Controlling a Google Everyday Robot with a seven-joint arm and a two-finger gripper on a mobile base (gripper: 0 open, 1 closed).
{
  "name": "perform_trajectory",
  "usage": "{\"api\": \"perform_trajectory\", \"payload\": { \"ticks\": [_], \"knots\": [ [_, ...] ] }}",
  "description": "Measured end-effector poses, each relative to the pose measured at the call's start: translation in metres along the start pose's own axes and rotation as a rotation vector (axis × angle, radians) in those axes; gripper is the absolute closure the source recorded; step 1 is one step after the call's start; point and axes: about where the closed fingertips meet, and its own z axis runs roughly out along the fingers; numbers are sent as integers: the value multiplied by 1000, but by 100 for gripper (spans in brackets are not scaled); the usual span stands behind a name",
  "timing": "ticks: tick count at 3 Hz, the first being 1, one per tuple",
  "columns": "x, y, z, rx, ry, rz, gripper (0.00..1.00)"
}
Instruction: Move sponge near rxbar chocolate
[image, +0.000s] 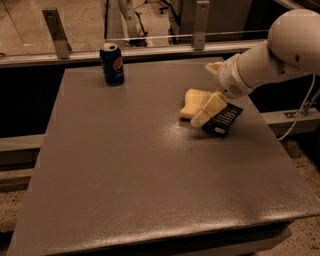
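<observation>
The sponge (191, 101) is laid flat on the worktop (125, 165), just beside the rxbar chocolate (223, 120). The hand (204, 95) is seen over both, spread apart, with nothing held. It should be lifted straight up, so that neither thing is dragged.

Gripper (202, 92) low over right-rear of table (125, 190), fingers spread; arm comes in from right and blocks that side. Sponge (191, 102) and rxbar chocolate (223, 119) close together beside lower finger. Soda can (112, 63) upright rear-left, well apart. Front and left of table open. Rail (150, 50) bounds rear edge.
</observation>
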Motion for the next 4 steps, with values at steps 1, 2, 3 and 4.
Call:
{"api": "perform_trajectory", "payload": {
  "ticks": [1, 2, 3, 4],
  "knots": [
    [-7, -2, -13, 22, -34, -12, 0],
    [-16, -9, -50, 58, -97, -47, 0],
    [-26, -23, -96, 86, -163, -127, 0],
    [-34, -38, -161, 119, -197, -232, 0]
  ]
}}
